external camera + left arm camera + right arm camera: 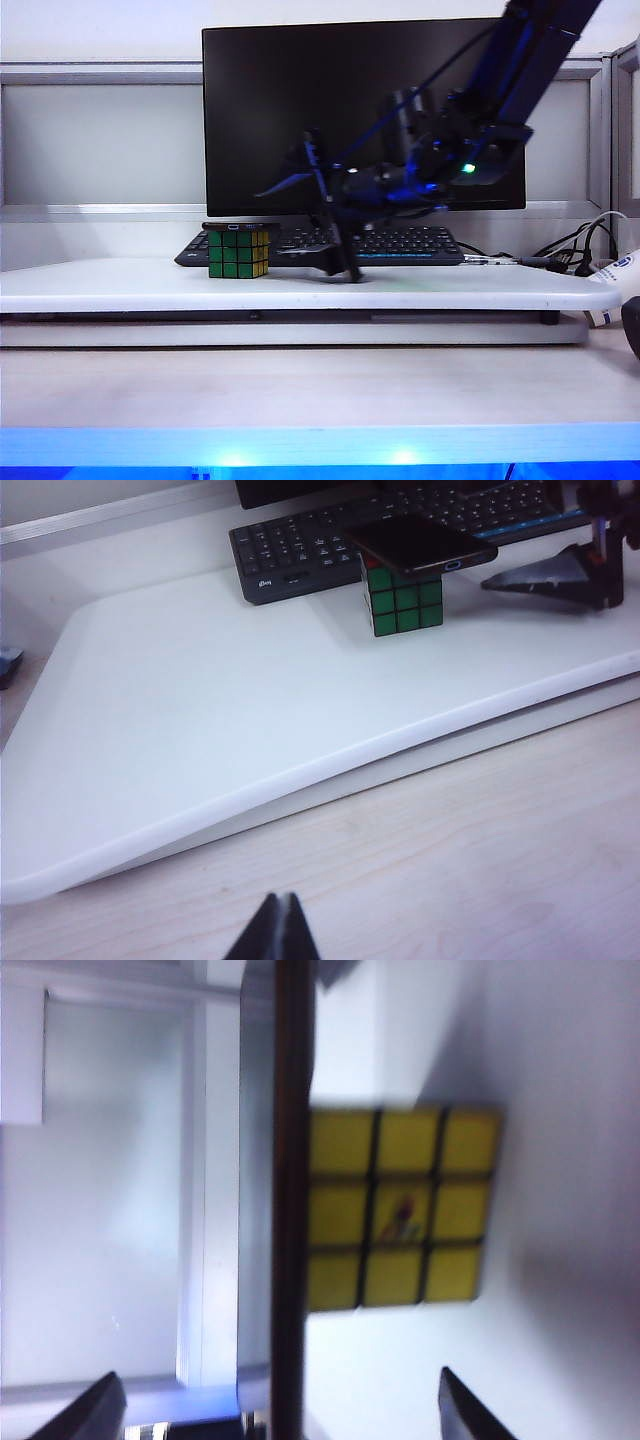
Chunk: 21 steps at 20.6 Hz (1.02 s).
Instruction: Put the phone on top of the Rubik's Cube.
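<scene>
Black and flat, the phone (241, 226) lay on the Rubik's Cube (239, 254) left of centre in the exterior view, while our right gripper (335, 225) stood just right of it, jaws wide apart and holding nothing. We judged a straight, slow retreat best, avoiding any nudge to the stack. In the left wrist view, the phone (418, 543) overhung the cube (403, 596) upper right; our left gripper (276, 935), closed and empty, sat bottom centre. The right wrist view showed fingertips (85, 1408) spread clear of the cube (398, 1208).

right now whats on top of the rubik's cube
The phone lies flat on the Rubik's Cube, overhanging it and hiding its top face. The open right gripper stands apart.
</scene>
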### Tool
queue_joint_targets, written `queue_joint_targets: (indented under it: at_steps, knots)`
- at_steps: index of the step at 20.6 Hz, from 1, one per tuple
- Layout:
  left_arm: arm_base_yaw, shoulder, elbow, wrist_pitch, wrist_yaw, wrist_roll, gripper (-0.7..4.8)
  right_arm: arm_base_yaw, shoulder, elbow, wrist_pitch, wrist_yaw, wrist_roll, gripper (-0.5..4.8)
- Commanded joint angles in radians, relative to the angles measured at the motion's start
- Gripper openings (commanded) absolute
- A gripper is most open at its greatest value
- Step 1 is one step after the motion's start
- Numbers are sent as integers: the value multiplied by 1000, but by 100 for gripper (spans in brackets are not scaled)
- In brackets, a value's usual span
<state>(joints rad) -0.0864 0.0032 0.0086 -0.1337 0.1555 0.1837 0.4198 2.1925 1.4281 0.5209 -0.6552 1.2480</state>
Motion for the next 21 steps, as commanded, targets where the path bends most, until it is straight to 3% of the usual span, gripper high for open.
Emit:
queue_joint_targets:
  at_steps: [1,5,8,13,16,19,21]
  knots:
    - [1,0,0,1,-3,1,-6,-50,-3,2,-23,-12,-11,400]
    - [1,0,0,1,-2,0,-6,-116,-10,2,-21,-63,-21,393]
    - [1,0,0,1,-2,0,-6,-148,-19,2,-16,-60,-97,330]
    - [1,0,0,0,-2,0,-6,-158,-63,2,-37,-57,-225,273]
    - [1,0,0,0,-2,0,-6,-158,-133,2,-196,-18,-410,244]
    - [1,0,0,-2,-1,0,-6,-157,-248,2,-496,115,-713,238]
    - [1,0,0,-3,0,0,-6,-157,-315,1,-624,186,-842,237]
